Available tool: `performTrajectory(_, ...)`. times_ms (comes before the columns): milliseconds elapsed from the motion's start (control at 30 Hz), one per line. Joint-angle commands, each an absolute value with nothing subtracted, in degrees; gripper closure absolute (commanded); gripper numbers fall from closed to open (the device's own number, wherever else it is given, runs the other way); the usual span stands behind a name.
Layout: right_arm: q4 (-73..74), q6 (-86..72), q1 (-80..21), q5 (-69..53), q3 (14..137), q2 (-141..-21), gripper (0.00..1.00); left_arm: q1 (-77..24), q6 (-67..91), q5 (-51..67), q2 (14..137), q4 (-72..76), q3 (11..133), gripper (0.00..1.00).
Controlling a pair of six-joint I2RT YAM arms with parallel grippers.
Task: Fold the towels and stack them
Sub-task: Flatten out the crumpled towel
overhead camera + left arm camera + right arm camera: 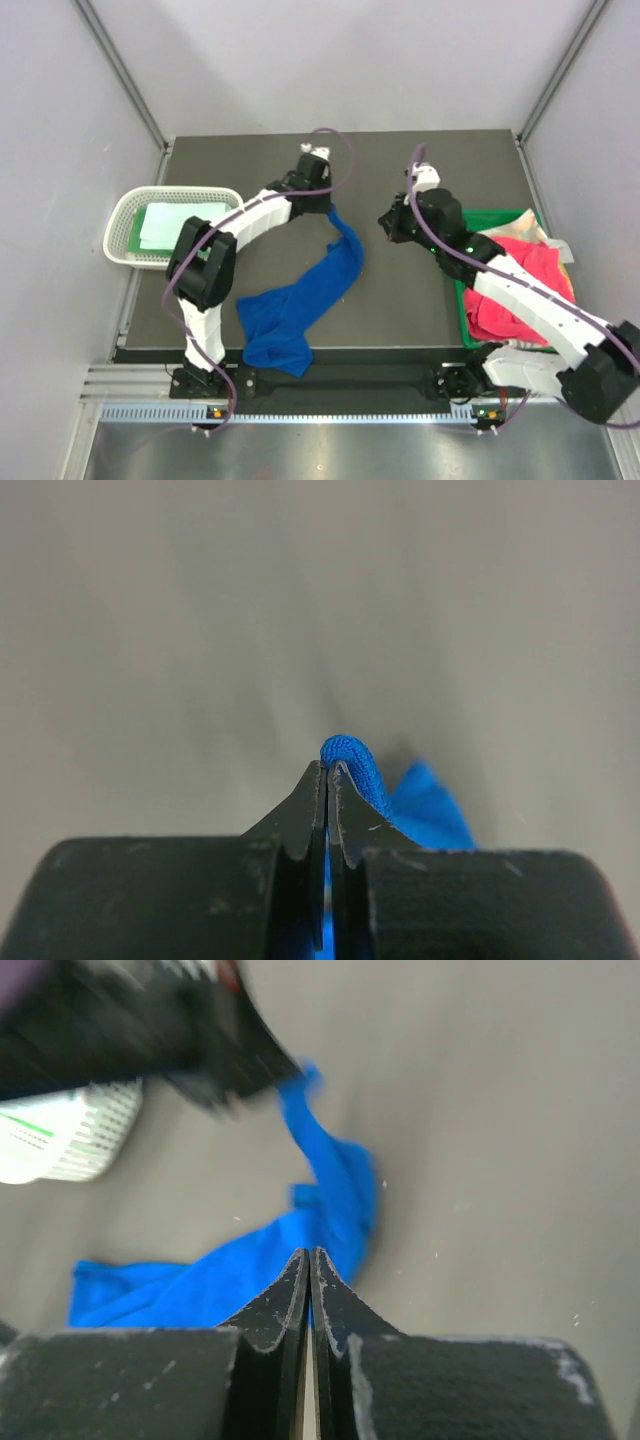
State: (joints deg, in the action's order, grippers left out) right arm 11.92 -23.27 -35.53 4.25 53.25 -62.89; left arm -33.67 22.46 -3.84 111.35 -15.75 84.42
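Observation:
A royal blue towel (pixel 300 300) lies stretched and crumpled across the dark table, from mid-table down to the near edge. My left gripper (pixel 331 208) is shut on its far corner; in the left wrist view the jaws (pixel 329 767) pinch a fold of blue towel (pixel 425 805) that pokes out above the tips. A little right of that corner, my right gripper (pixel 384 222) is shut with nothing in it. In the right wrist view its tips (pixel 310 1254) hover over the table with the blue towel (pixel 335 1185) beyond them. Pink and red towels (pixel 520 285) are heaped at the right. Folded pale and green towels (pixel 170 225) rest at the left.
A white mesh basket (pixel 125 215) holding the folded towels stands at the table's left edge. A green plastic bin (pixel 462 312) holding the pink heap sits at the right under my right arm. Grey walls enclose the table. The left arm (pixel 130 1020) shows blurred in the right wrist view.

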Motion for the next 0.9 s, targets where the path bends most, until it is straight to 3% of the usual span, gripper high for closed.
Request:
performTrajectory(0,8.19,-25.66,-39.01,10.28,53.96,-66.70,1.00,-29.89,24.44,1.63,108.99,-12.58,85.26,1.00)
performTrajectory(200,4.32,-28.03,-46.30,15.11,57.30,-78.21,1.00,-29.71,23.64,14.84,112.49,-9.05,86.73,1.00)
performTrajectory(533,-3.68,-35.94,-51.33,20.74,64.86,-97.45,0.82,-26.46,26.80,21.97,120.40,-9.84,91.14,1.00)
performTrajectory(867,-10.46,-37.79,-52.12,24.35,66.09,-106.16,0.67,-24.26,27.69,35.33,131.12,-10.37,98.87,1.00)
